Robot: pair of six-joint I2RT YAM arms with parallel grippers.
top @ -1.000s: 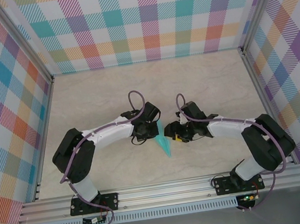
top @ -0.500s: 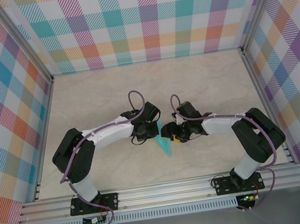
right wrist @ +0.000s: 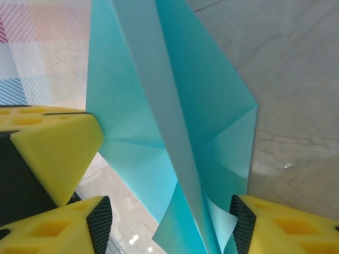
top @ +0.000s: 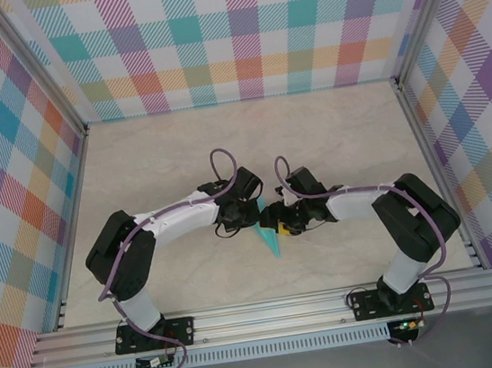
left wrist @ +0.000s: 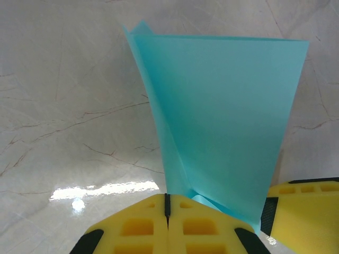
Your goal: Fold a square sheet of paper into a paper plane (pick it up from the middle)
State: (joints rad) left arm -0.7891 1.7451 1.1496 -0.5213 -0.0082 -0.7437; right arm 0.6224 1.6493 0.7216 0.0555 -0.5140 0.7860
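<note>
Left gripper [left wrist: 167,203] clamped on paper plane [left wrist: 222,116], lower centre — right gripper [right wrist: 169,222], jaws apart astride it, should close squarely on the crease.

- Arms: two counted, the left arm [top: 174,222] and the right arm [top: 371,202].
- Grippers: two counted, one per arm, the left gripper [left wrist: 167,203] and the right gripper [right wrist: 168,227].
- Yellow pads [left wrist: 132,227]: four counted, two on each gripper.
- Plane [top: 270,241]: one counted, turquoise.
- Purple cables [top: 220,160]: two counted, one looped above each wrist.
- Black base plates [top: 154,334]: two counted, one under each arm.
- Table [top: 329,128]: one counted.
- Checked walls [top: 235,31]: three counted, at left, back and right.
</note>
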